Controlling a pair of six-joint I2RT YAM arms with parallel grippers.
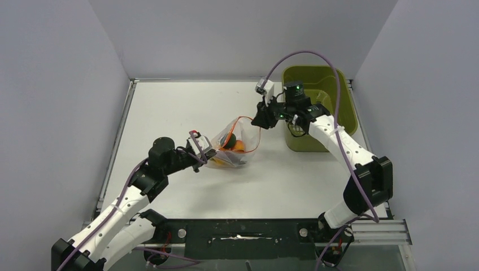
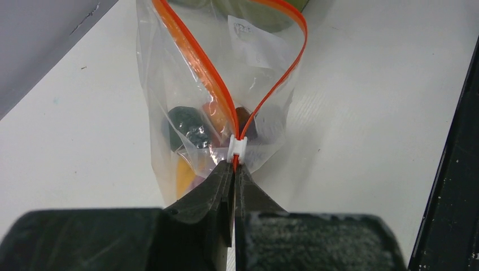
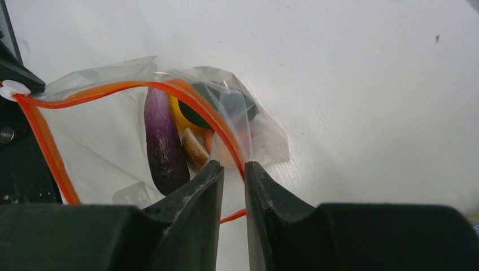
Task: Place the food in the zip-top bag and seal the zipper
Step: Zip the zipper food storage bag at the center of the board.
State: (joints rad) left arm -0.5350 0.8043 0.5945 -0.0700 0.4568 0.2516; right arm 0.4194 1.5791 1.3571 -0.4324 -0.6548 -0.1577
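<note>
From the top external view, a white desk [image 1: 169, 107] sits boxed in by plain grey walls [image 1: 56, 84], with an olive-green basket [image 1: 310, 145] at the far right. The zip-top bag [image 1: 217, 138] lies mid-desk, strung between both arms. Its long axis runs diagonally from the left gripper [image 1: 200, 148], near-left, up to the right gripper [image 1: 261, 119], far-right. The zipper [image 1: 248, 118] loops open between them. The food inside is only an orange and green blur.

In the left wrist view, the left gripper [image 2: 234, 169] is pinched tight on the zipper's [image 2: 197, 62] end, just under a white slider [image 2: 237, 148]. The two orange lips part and spread away from the camera, and the frame's top edge cuts them off. A dark green piece [image 2: 189, 127] shows through the crinkled bag [image 2: 164, 68]; the other pieces are hard to name.

In the right wrist view, the right gripper [image 3: 233, 169] is narrow, and one zipper [image 3: 113, 89] lip crosses between its fingers but is not clamped there. The dark purple piece [image 3: 164, 141] stands lengthwise inside the bag [image 3: 101, 147], beside a pale round slice [image 3: 195, 149]. The yellow-orange bell pepper [image 3: 178, 113] is mostly hidden.
</note>
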